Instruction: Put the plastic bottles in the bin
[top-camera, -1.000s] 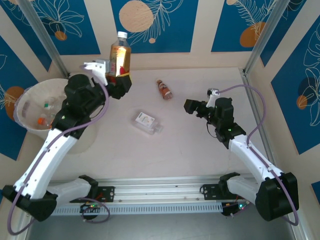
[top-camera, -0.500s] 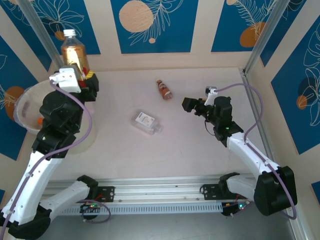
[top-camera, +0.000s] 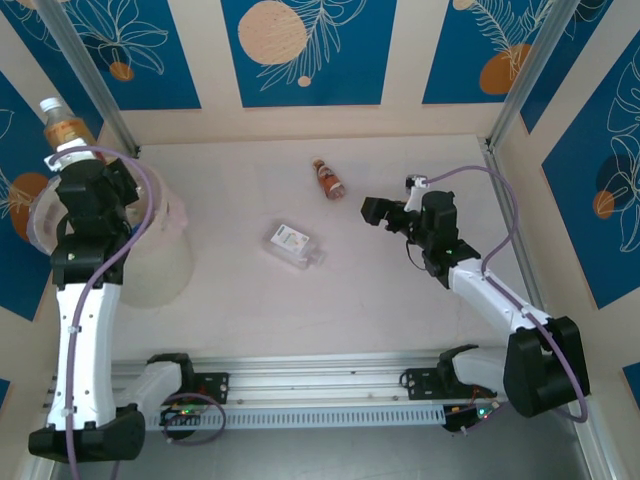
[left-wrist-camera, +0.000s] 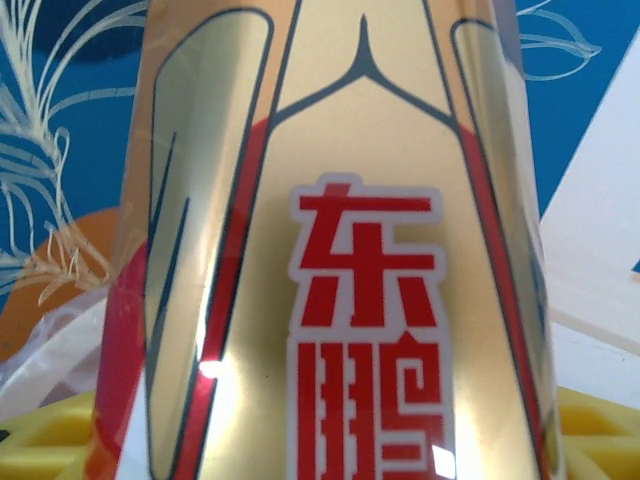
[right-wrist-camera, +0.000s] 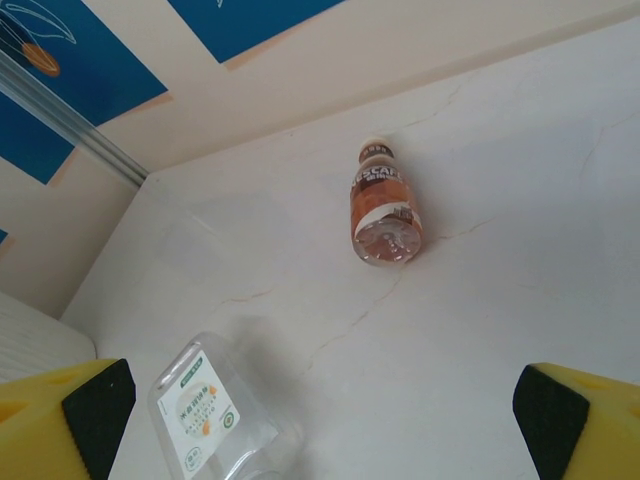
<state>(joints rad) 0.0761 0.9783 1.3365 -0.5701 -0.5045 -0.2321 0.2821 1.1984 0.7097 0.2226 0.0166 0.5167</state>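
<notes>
L gripper (top-camera: 72, 152) holds gold bottle (top-camera: 62, 128) over bin (top-camera: 160, 262)
We see it clamped on the upright bottle, above bin at table's (top-camera: 400, 300) left edge. R gripper (top-camera: 374, 212) spread wide, empty; brown bottle (top-camera: 328, 180) lies near far edge, clear bottle (top-camera: 293, 245) mid-table.

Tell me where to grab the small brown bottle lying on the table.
I'd grip the brown bottle across its labelled middle, coming from above with the open right gripper: it lies on its side, cap toward the far wall, both flanks free.
</notes>
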